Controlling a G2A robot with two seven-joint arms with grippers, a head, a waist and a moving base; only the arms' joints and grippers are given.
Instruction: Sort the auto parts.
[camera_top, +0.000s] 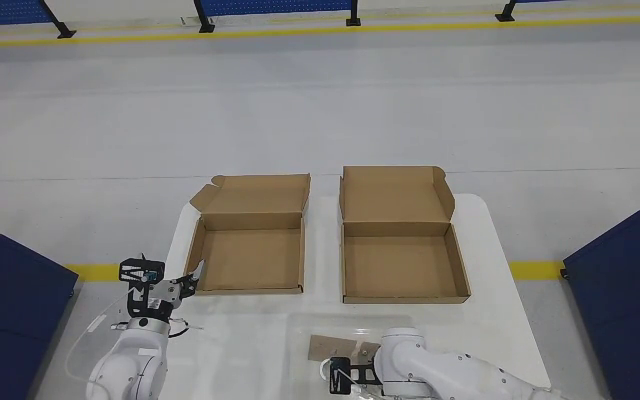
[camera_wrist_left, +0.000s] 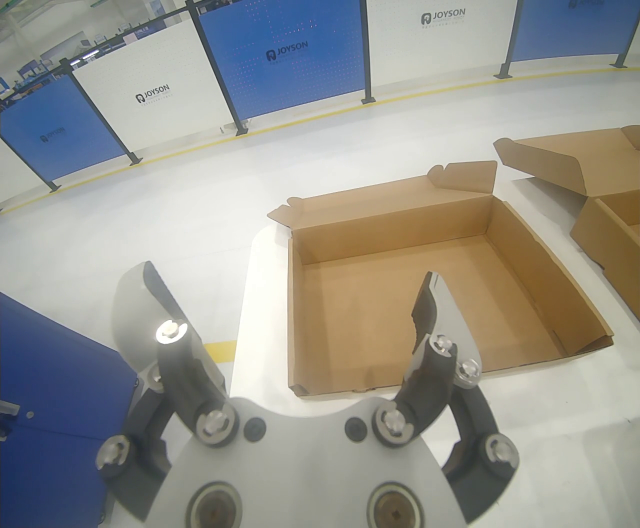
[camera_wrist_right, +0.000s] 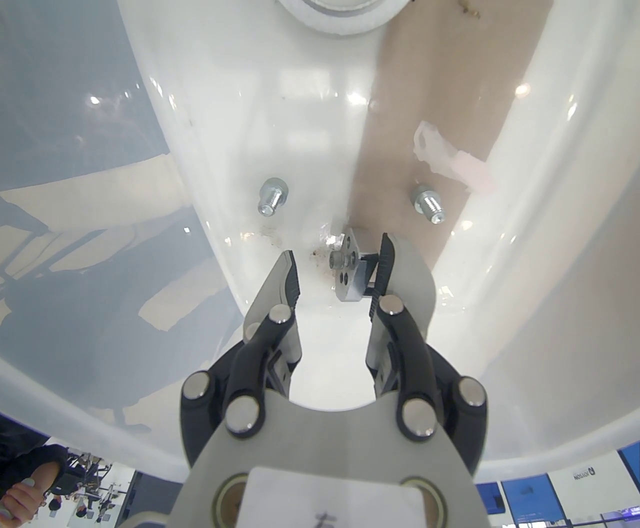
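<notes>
The left claw (camera_wrist_left: 290, 284) hangs spread wide near the left cardboard box (camera_wrist_left: 380, 320). The right claw (camera_wrist_right: 336, 252) stands apart around a small metal block (camera_wrist_right: 346, 270), one finger touching it.

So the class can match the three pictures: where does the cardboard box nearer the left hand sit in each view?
Top view: the box sits left of centre, beside a second box.
Left wrist view: the box lies right of centre, just beyond the open left hand.
Right wrist view: faces a bolt and a metal plate instead.
Shared landmark: the white table under everything.
</notes>
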